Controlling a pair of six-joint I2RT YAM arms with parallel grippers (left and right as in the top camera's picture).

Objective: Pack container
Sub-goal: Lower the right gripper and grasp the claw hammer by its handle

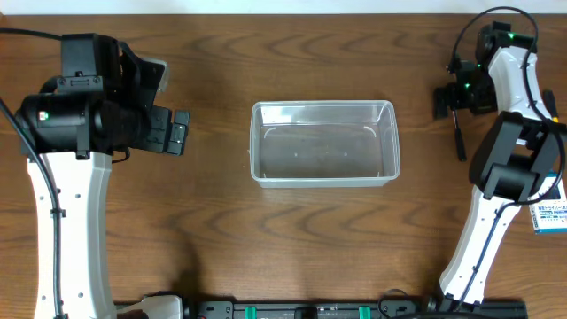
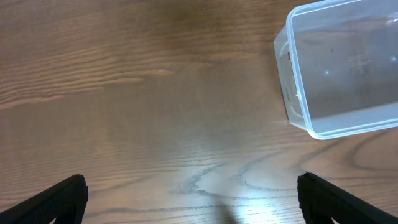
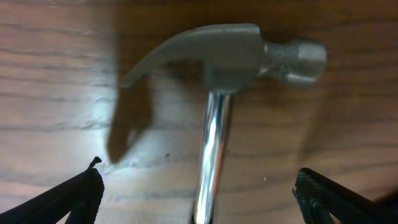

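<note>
The clear plastic container (image 1: 324, 143) stands empty in the middle of the table; it also shows at the upper right of the left wrist view (image 2: 342, 68). My left gripper (image 1: 180, 133) is open and empty over bare wood (image 2: 191, 182), left of the container. A claw hammer (image 3: 230, 56) with a steel head and chrome shaft lies at the far right; in the overhead view only its dark handle (image 1: 460, 142) shows. My right gripper (image 1: 454, 96) is open above it, one finger on each side of the shaft (image 3: 199, 169), not touching it.
A small blue-and-white box (image 1: 549, 217) lies at the right edge, beside the right arm's base. A dark rail (image 1: 354, 310) runs along the table's front edge.
</note>
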